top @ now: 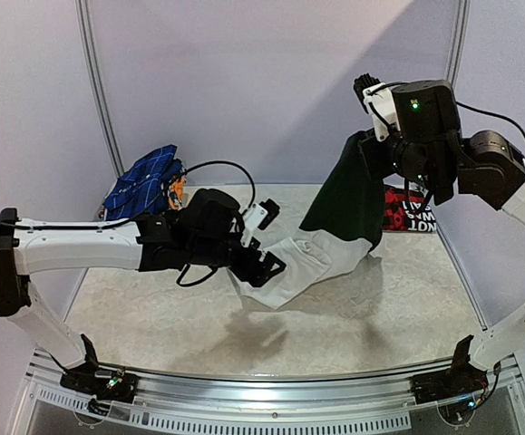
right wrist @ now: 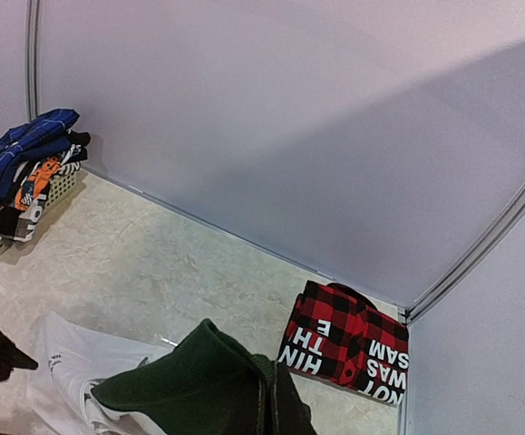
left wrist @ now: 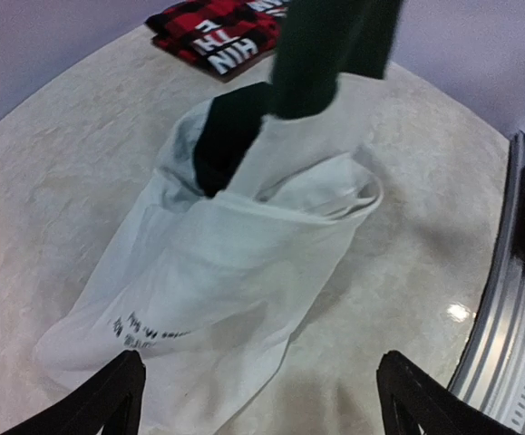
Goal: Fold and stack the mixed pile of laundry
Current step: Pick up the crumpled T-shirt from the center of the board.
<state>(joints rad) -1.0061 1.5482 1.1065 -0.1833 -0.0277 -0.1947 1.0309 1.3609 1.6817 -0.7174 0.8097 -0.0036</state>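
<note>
A white T-shirt with dark green parts (top: 312,258) hangs from my raised right gripper (top: 371,127), which is shut on its green upper end (right wrist: 199,385). The white lower half trails on the table (left wrist: 226,281). My left gripper (top: 264,241) hovers low at the shirt's left edge, open, with nothing between its fingers (left wrist: 108,399); only cloth edge and tabletop lie under them. A folded red-and-black plaid shirt (top: 409,210) with white lettering lies at the back right corner (right wrist: 348,344). The blue checked cloth (top: 144,179) tops the pile at the back left.
A small white lattice basket (right wrist: 55,188) holds the blue cloth and other garments against the back left wall. Pale walls close the table on three sides. A metal rail (left wrist: 516,308) runs along the near edge.
</note>
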